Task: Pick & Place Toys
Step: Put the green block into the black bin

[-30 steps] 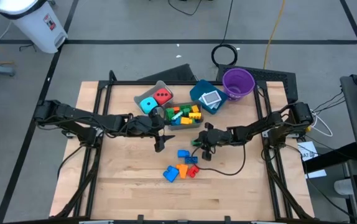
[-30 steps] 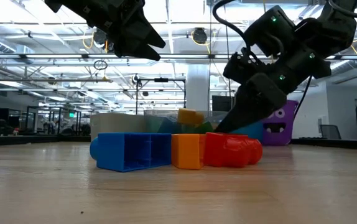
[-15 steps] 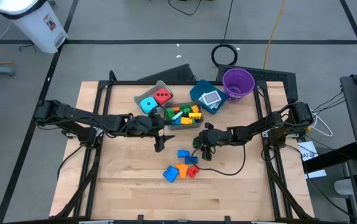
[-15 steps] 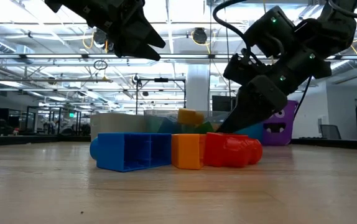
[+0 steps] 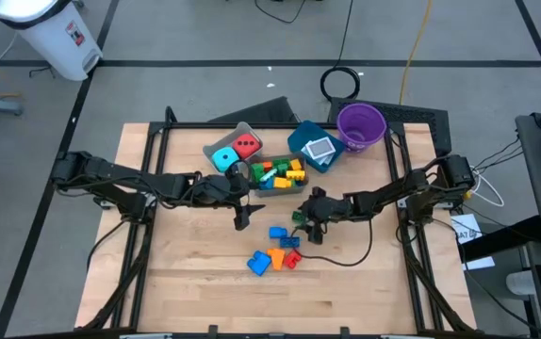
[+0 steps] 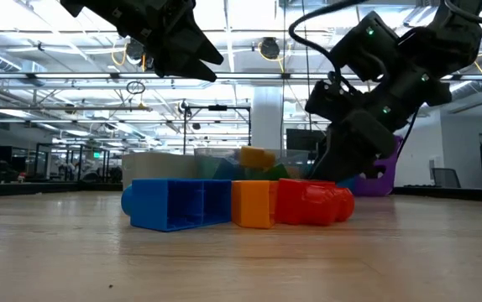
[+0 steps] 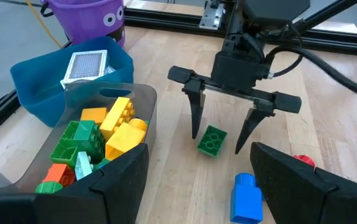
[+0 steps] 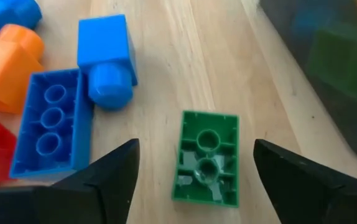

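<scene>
Green two-stud brick (image 8: 206, 158) lies between the spread fingers of the right gripper (image 7: 223, 134): light, rigid, slick; pinch its long flat sides. Left gripper (image 5: 242, 218) waits open nearby.

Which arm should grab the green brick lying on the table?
Right. Its tool hangs open directly over the green brick, one finger on each side, as the right wrist view confirms. The left tool is raised and farther off.
</scene>
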Robot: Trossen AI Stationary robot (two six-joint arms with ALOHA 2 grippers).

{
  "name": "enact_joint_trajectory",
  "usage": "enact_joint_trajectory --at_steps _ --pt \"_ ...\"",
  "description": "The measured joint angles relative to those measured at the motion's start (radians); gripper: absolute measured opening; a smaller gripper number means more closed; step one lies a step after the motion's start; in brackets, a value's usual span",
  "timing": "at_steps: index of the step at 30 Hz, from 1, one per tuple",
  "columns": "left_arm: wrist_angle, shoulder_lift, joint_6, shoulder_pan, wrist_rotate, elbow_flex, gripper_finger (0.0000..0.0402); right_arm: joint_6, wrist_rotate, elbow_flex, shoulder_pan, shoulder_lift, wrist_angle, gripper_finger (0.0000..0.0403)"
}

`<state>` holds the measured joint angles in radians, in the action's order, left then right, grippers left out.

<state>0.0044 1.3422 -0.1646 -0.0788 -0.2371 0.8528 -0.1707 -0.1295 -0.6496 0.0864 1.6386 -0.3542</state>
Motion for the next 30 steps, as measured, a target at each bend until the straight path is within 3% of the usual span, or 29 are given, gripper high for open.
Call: enact_joint_trajectory --at_steps 7,22,30 --pt "0.000 0.000 -0.004 0.000 0.000 0.000 0.0285 0.000 0.000 0.000 0.000 0.000 0.008 0.0259" --pt "0.000 0.000 -0.006 0.000 0.000 0.000 0.0285 0.027 0.000 0.000 -0.015 0.000 0.033 0.0101" --pt "0.001 0.000 -0.025 0.000 0.000 0.000 0.0285 0.089 0.000 0.000 -0.014 -0.018 0.000 0.0113"
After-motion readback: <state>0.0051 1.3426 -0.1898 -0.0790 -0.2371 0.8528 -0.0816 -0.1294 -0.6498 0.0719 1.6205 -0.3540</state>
